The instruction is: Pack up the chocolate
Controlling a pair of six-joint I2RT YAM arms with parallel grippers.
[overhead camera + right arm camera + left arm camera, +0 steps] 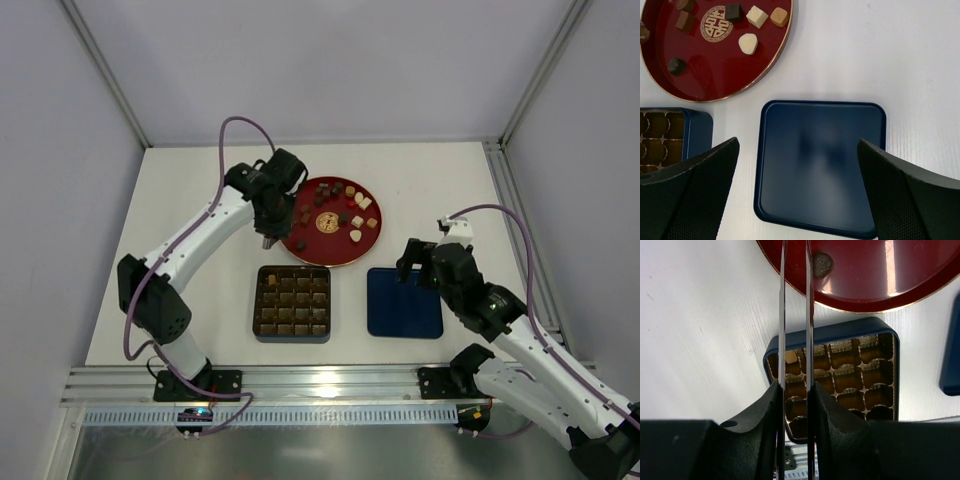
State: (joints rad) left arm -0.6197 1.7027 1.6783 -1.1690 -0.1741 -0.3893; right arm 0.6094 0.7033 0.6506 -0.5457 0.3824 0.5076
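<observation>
The chocolate [345, 212] lies as several small brown, cream and reddish pieces on a round red plate [312, 248]; some show in the right wrist view [748, 43]. My left gripper [268, 240] hangs over the plate's left rim. Its thin blades [795, 270] stand a narrow gap apart with nothing seen between them; their tips run out of the frame. One dark piece [822, 264] lies just right of the blades. The blue box [258, 300] with gold cells sits in front of the plate [790, 342]. My right gripper [412, 262] is wide open above the blue lid [820, 165].
The dark blue lid [404, 305] lies flat to the right of the box. A gold emblem [325, 222] marks the plate's middle. One pale brown piece [791, 356] sits in a cell at the box's far left corner. An aluminium rail [330, 385] runs along the near edge.
</observation>
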